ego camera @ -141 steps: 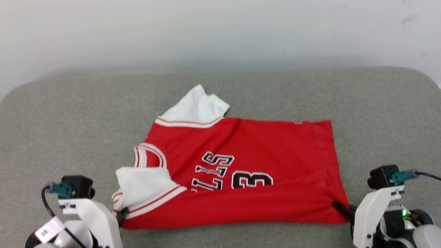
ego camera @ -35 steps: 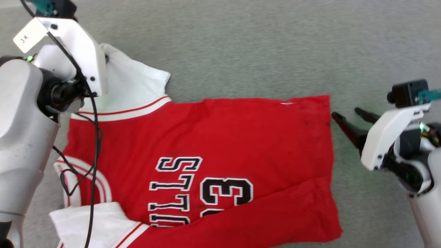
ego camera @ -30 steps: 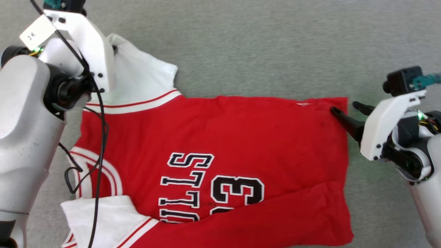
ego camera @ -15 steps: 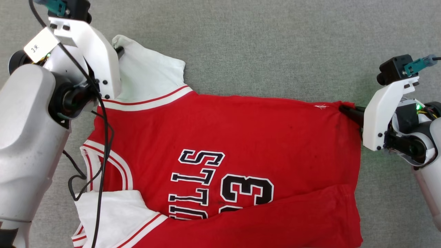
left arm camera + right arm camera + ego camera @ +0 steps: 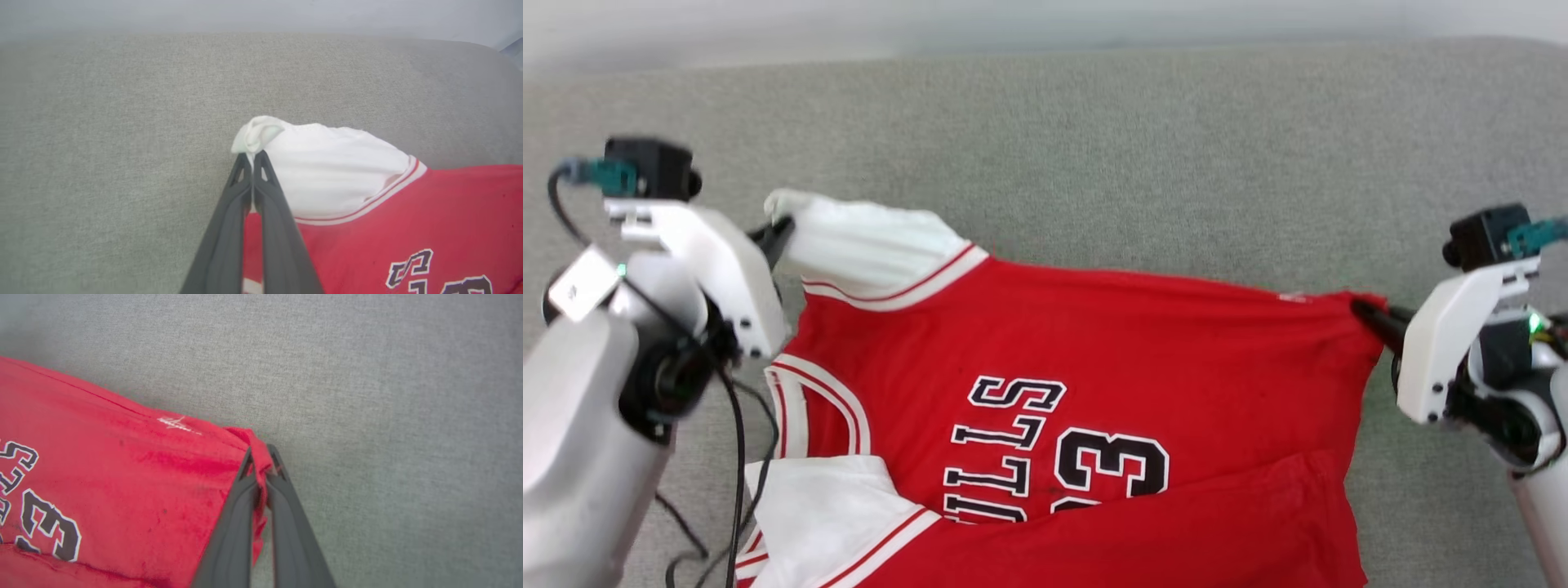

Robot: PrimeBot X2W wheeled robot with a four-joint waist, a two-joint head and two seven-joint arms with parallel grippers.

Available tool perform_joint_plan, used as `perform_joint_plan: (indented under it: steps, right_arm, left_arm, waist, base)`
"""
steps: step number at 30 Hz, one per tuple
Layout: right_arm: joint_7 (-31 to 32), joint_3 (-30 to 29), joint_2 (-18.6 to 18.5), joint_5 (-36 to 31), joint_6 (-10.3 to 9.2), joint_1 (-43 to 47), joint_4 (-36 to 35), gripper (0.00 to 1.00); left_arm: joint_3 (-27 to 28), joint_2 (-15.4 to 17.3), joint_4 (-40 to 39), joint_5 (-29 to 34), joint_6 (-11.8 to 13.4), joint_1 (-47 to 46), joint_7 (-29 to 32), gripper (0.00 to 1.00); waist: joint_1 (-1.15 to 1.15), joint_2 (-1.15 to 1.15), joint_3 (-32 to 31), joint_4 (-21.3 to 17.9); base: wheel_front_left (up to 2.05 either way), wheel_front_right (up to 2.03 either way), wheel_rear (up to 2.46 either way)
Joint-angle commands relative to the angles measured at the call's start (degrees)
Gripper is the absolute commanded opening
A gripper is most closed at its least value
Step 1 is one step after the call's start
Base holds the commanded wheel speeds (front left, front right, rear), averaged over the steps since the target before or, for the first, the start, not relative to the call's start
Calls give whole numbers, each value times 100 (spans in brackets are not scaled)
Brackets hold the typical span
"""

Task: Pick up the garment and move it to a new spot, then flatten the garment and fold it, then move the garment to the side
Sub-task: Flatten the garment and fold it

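The shirt (image 5: pixel 1094 343) lay on the grey worktop (image 5: pixel 1143 163), long axis nine to three o'clock. The left hand (image 5: pixel 783 233) was closed on its white sleeve (image 5: pixel 866 237) at ten, the right hand (image 5: pixel 1364 314) on its hem corner (image 5: pixel 1339 306) at three.

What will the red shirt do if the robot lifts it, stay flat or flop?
Probably flop: the garment drapes loosely between the left hand and right hand pinching its sleeve and corner. Likely light, since thin pinches bunch it. It might slip; each pinch holds little cloth.
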Motion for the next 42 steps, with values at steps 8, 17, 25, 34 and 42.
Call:
perform_joint_plan:
  steps: [8,17,25,34,42]
  right_arm:
    - [135,-340,280,-198,-9,1151,-484,0]
    - [49,-658,471,-283,-9,2168,-628,0]
    - [-116,-780,778,-301,-8,2695,-403,0]
    - [-704,-855,961,-337,-7,2802,-501,100]
    - [-811,-1186,931,-432,-7,3029,-1108,100]
  left_arm:
    - [305,142,-790,-369,428,1706,-529,0]
    - [527,33,-1313,-721,844,3427,-1047,0]
    - [313,-330,-952,-989,793,4080,-1078,0]
    - [164,-610,-462,-933,511,3832,-1298,100]
    - [317,-555,-774,-446,677,3571,-1993,100]
  waist:
    - [0,0,-618,156]
    - [0,0,-861,218]
    - [0,0,-1020,210]
    - [0,0,-1124,176]
    - [0,0,-1355,143]
  base:
    - [0,0,0]
    - [0,0,0]
    - [0,0,0]
    - [0,0,0]
    - [0,0,0]
